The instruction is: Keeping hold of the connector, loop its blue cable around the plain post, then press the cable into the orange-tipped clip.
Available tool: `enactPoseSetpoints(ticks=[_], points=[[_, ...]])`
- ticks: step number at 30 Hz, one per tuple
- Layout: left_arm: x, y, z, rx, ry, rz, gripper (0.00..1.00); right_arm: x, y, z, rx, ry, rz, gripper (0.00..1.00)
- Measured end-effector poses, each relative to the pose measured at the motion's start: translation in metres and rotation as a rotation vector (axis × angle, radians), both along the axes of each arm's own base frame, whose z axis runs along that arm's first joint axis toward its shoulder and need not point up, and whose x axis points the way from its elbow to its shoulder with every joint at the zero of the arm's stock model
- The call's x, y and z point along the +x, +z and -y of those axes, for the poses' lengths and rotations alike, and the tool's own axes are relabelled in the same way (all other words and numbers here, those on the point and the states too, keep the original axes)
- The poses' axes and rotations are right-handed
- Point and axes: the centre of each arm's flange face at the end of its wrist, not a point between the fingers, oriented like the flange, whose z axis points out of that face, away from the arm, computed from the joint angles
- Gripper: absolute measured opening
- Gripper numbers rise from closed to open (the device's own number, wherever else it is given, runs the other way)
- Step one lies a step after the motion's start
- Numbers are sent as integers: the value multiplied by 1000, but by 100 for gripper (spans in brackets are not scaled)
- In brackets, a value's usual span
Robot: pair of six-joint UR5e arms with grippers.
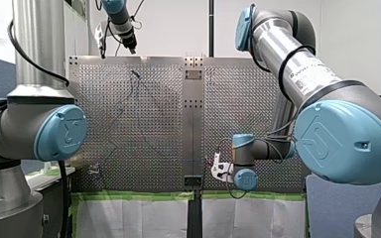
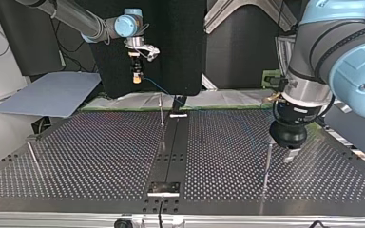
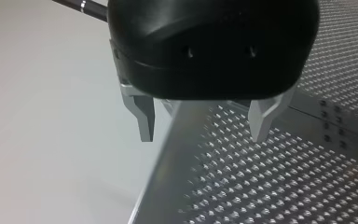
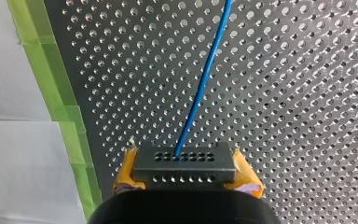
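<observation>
You have the right claw (image 4: 185,173) clamped on the black connector (image 4: 185,161) near the bench's (image 4: 307,93) edge lined with green tape (image 4: 60,93), so its blue cable (image 4: 203,79) runs free for looping, while the left claw (image 3: 203,123) hangs open and empty over the opposite edge.

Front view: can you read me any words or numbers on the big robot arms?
Label on my right arm: dark print, too blurred to read.
Blue joint caps: a raised logo sign, no letters I can read.
Nothing else written shows in that view.
</observation>
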Motion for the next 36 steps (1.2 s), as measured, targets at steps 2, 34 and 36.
enactPoseSetpoints(ticks=[2,34,36], points=[[-3,-7,0,8,9,-33,100,0,0,0,1,0,-1,0],[15,-39,26,211,-12,-111,100,-2,-2,-3,26,-2,-7,0],[15,-37,28,226,-20,-104,100,-2,-2,-3,27,-2,-7,0]])
